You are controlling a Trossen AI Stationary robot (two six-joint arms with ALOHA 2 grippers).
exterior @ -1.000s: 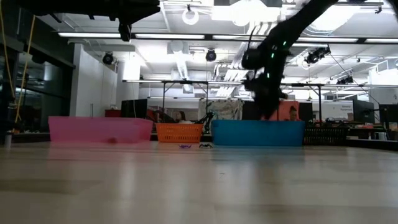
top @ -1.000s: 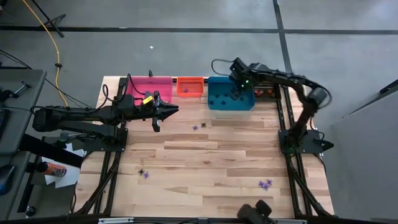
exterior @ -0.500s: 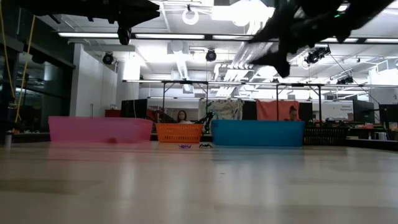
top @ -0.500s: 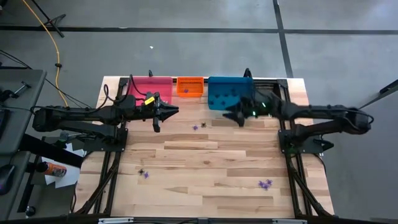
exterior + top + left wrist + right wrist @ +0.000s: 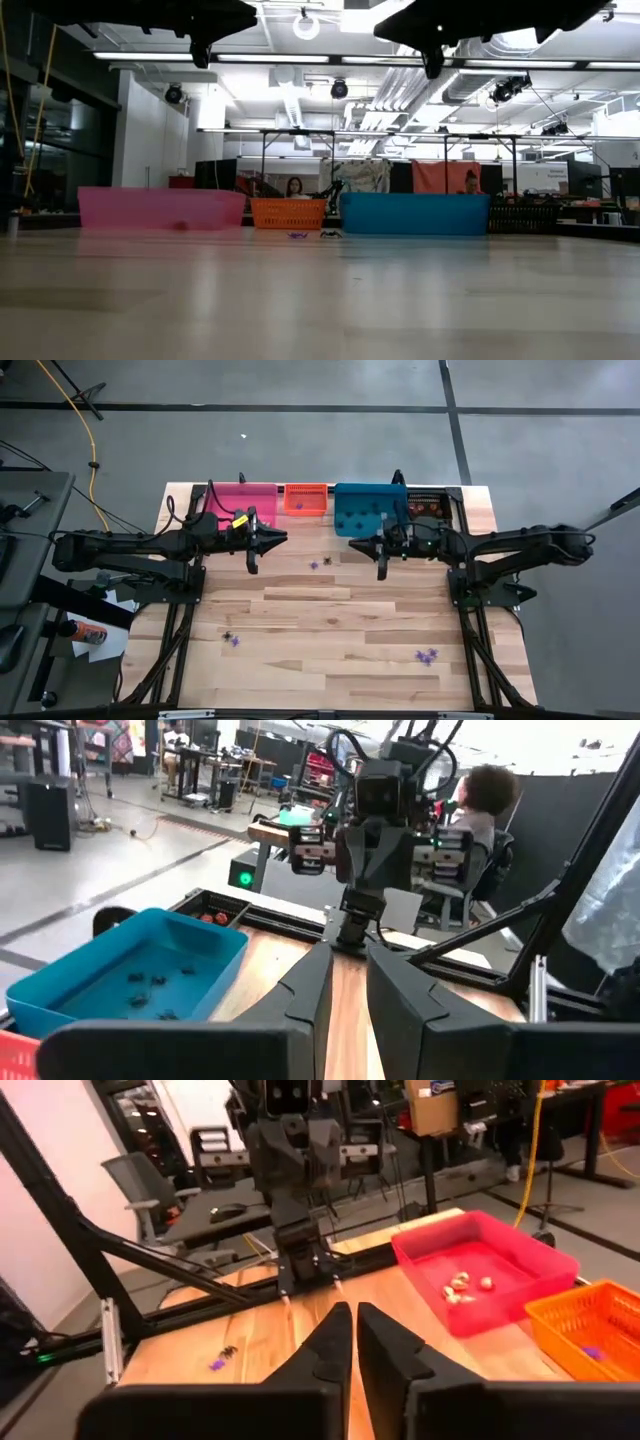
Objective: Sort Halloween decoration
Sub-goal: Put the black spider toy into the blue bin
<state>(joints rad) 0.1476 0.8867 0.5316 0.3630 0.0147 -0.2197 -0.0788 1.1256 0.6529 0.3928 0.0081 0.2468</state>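
Tiny Halloween trinkets lie loose on the wooden table: a purple one (image 5: pixel 314 565) and a black one (image 5: pixel 327 560) near the middle, a pair (image 5: pixel 232 639) at the near left, and purple ones (image 5: pixel 428 656) at the near right. My left gripper (image 5: pixel 283 538) hovers level in front of the pink bin (image 5: pixel 240 500), pointing right. Its fingers (image 5: pixel 310 985) stand a narrow gap apart with nothing between them. My right gripper (image 5: pixel 350 544) hovers level in front of the blue bin (image 5: pixel 370 510), pointing left at the other, shut and empty (image 5: pixel 354 1330).
Four bins line the far edge: pink with pale trinkets (image 5: pixel 462 1285), orange (image 5: pixel 307 498) with a purple one, blue with black ones (image 5: pixel 150 982), and a black bin (image 5: pixel 425 508). Arm frames run along both table sides. People sit in the room beyond the table.
My right gripper has come off the blue bin, where it pointed down, toward the table's near side and up. It has tipped to level, facing left, and its fingers have shut. The trinkets and bins lie as before.
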